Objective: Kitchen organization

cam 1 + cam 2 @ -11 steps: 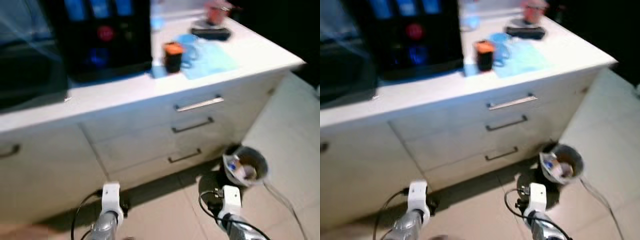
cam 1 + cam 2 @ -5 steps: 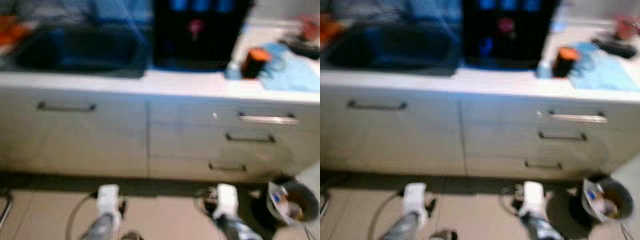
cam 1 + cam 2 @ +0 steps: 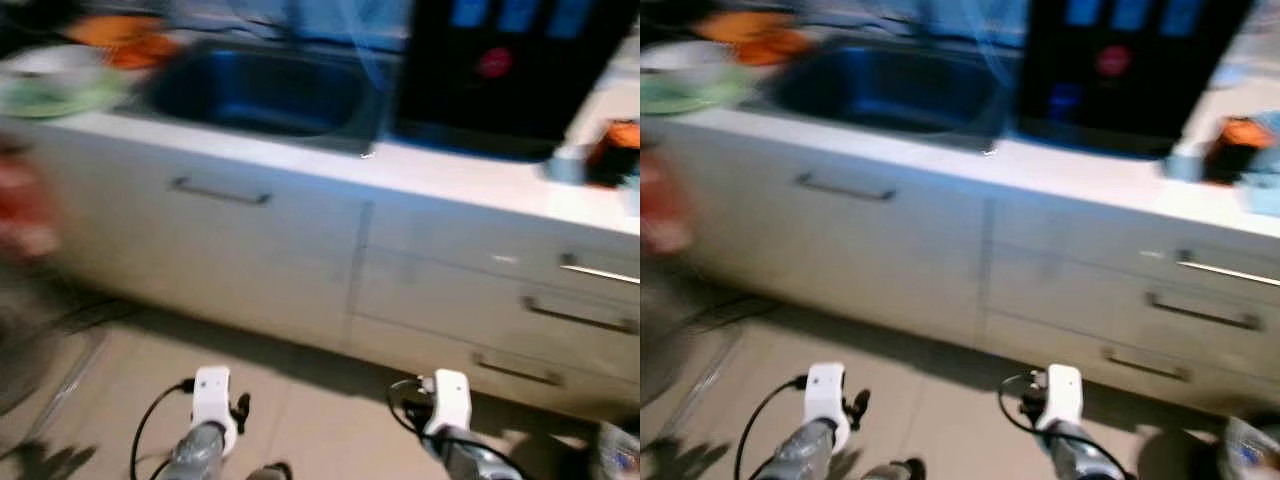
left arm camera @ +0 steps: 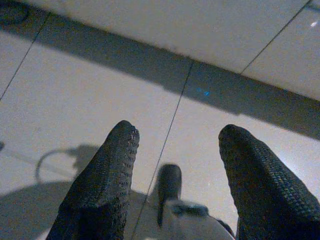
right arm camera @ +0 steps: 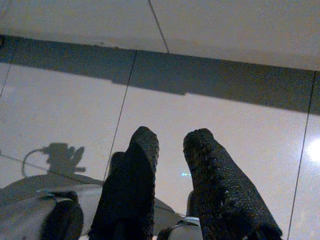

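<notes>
Compared with half a second ago, the whole head view has swung leftward along the counter, so the sink (image 3: 262, 88) now sits near the middle and the trash bin (image 3: 620, 455) has slid to the lower right corner; that is the camera turning, not the things moving. Everything in the head views is blurred.

Both arms hang low over the tiled floor (image 4: 75, 90) in front of the white cabinets (image 3: 220, 250). The left gripper (image 4: 175, 145) points down at the floor with its two black fingers (image 4: 107, 180) spread well apart, holding nothing. The right gripper (image 5: 172, 150) also points at the floor, its fingers (image 5: 132, 180) close together with a narrow gap between them and nothing in it.

On the counter (image 3: 470, 175), a black appliance (image 3: 500, 70) with blue and red lights stands just right of the sink. A dark cup with an orange top (image 3: 612, 160) stands further right, near the edge of view. At the far left of the counter lie a green plate (image 3: 55, 95) and something orange (image 3: 125, 45), too blurred to identify. Drawer handles (image 3: 580, 315) show below the counter on the right.
</notes>
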